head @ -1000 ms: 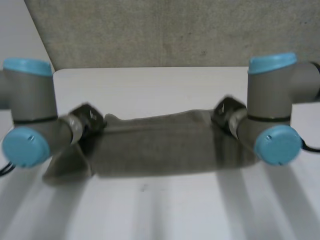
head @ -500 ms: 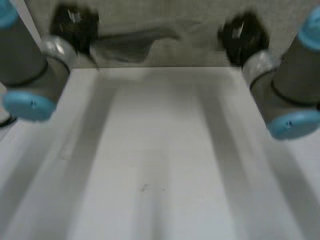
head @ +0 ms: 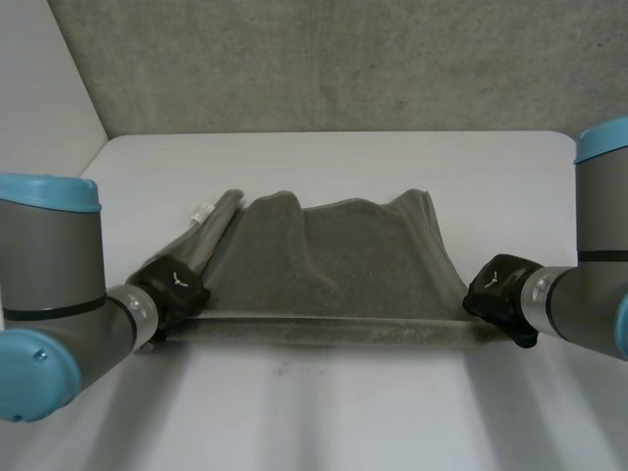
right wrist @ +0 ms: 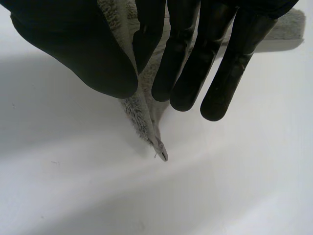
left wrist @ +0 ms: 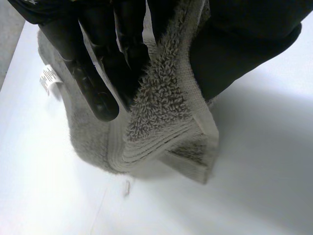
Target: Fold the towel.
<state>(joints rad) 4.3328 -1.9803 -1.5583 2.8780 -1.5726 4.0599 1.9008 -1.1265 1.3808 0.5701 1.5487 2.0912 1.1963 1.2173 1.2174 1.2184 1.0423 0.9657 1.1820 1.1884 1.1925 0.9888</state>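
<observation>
A grey towel (head: 334, 270) lies rumpled on the white table (head: 334, 412), its near edge stretched straight between my two hands and its far part humped up. My left hand (head: 173, 285) pinches the near left corner (left wrist: 166, 122) between thumb and fingers (left wrist: 93, 88); a small white tag (left wrist: 48, 79) hangs from the towel beside those fingers. My right hand (head: 502, 294) pinches the near right corner, and the corner's tip (right wrist: 157, 145) hangs below my thumb and fingers (right wrist: 215, 63) just above the table.
A grey wall (head: 334, 59) rises behind the table's far edge. The rolled left edge of the towel (head: 211, 231) with its tag runs away from my left hand. Bare table lies in front of the towel.
Both hands swung the towel up and away over the far edge half a second ago, then brought it back down. It now lies on the table with its near edge close to me.
</observation>
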